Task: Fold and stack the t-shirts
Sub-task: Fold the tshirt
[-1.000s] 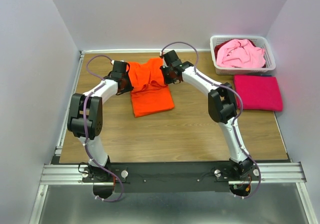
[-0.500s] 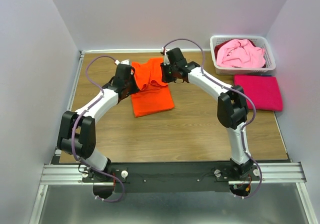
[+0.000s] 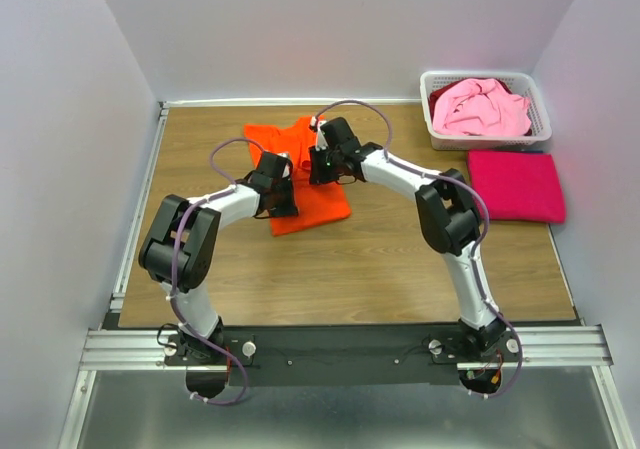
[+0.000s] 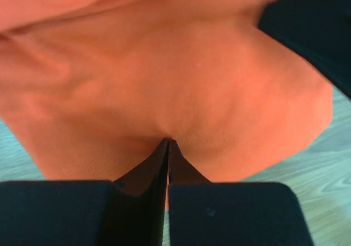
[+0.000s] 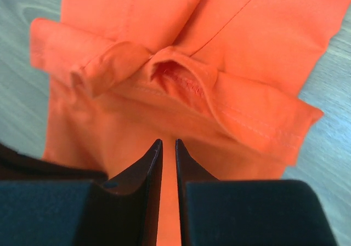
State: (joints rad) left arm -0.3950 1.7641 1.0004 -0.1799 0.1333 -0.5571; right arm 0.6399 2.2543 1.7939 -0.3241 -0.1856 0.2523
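The bright orange t-shirt lies part-folded at the middle back of the table. My left gripper sits at its left edge, and in the left wrist view the gripper has its jaws pressed together on puckered orange cloth. My right gripper is over the shirt's upper middle. Seen from the right wrist, that gripper shows a thin slit filled with orange cloth, the collar just beyond. The magenta-red t-shirt lies folded at the right. The pale pink t-shirt is bunched in the basket.
A white slotted basket stands at the back right corner, just behind the folded magenta-red shirt. White walls close in the table on the left, back and right. Bare wood stretches between the orange shirt and the arm bases.
Both grippers have come nearer and closer together over the orange shirt, and its far part has shifted a little to the left. The left gripper has closed tighter.
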